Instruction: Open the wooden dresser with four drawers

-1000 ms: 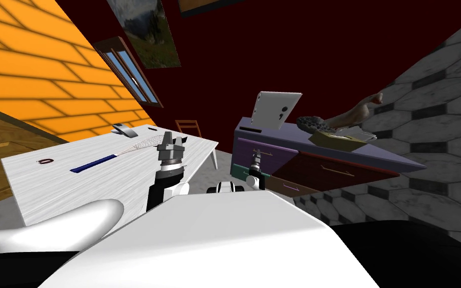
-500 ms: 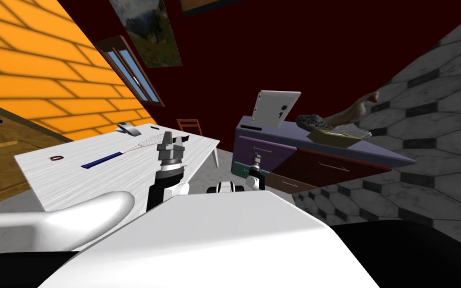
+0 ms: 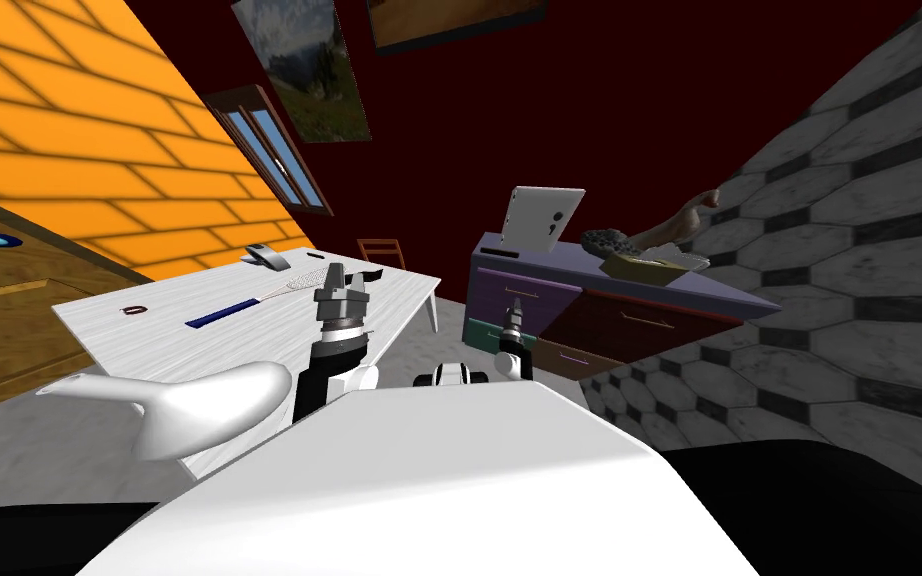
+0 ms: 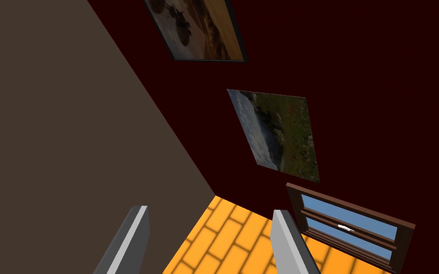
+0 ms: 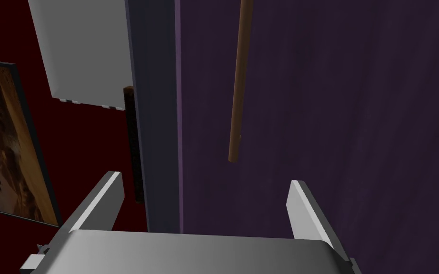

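Note:
The dresser (image 3: 639, 300) stands ahead and to the right, with a slate-blue top and four drawer fronts in purple, dark red, teal and brown, each with a thin bar handle. My right gripper (image 3: 512, 318) is held out low in front of its purple drawer (image 3: 524, 298). In the right wrist view this gripper (image 5: 204, 200) is open. The purple front (image 5: 333, 119) is close ahead, and its brown bar handle (image 5: 236, 81) lies beyond the fingertips, not touched. My left gripper (image 3: 341, 285) points up over the white table, open (image 4: 209, 238) and empty.
The white table (image 3: 149, 345) stretches to my left with a blue-handled tool (image 3: 239, 305), a small ring (image 3: 132, 309) and a grey object (image 3: 264, 257). A chair (image 3: 381, 252) stands behind it. A white panel (image 3: 544, 218), a tan box (image 3: 639, 265) and other items sit on the dresser top.
The whole head view has shifted: the dresser looks smaller and farther off and the table has slid right, so I have moved. Both arms keep their pose.

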